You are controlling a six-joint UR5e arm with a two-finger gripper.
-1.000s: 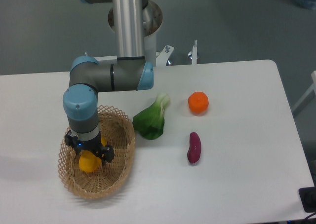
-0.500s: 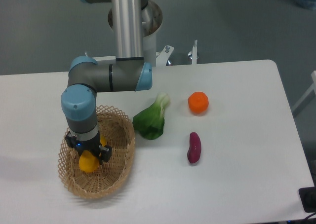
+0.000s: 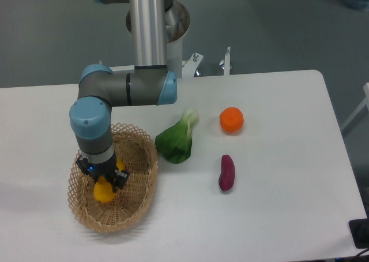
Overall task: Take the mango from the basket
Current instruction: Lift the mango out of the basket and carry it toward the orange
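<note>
A: Where is the gripper (image 3: 104,178)?

B: Down inside the basket (image 3: 138,201), pointing straight at its floor, at the end of the grey and light-blue arm (image 3: 92,123).

A: How wide are the jaws?

B: Narrow. The black fingers sit close on either side of the mango (image 3: 104,191) and look clamped on its upper part. The fruit's yellow lower end shows just under them, and a sliver of yellow shows at the right finger.

A: Is the mango off the basket floor?

B: I cannot tell. The gripper body covers the top of the fruit, and from this high angle the lower end lines up with the woven bottom. It sits in the left half of the basket, within the rim.

A: And the basket itself?

B: A tan oval of wicker with an open lattice edge, lying on the front left part of the white table (image 3: 277,216).

A: What else is on the table?

B: A leafy green vegetable (image 3: 176,139) with a pale stem lies just right of the basket rim, close but apart from it. Farther right is a round orange fruit (image 3: 231,120), and below that a purple sweet potato (image 3: 226,172) lying on its side. Both are well apart from the basket.

A: Anything behind?

B: The arm's metal column (image 3: 149,25) rises at the table's far edge.
</note>
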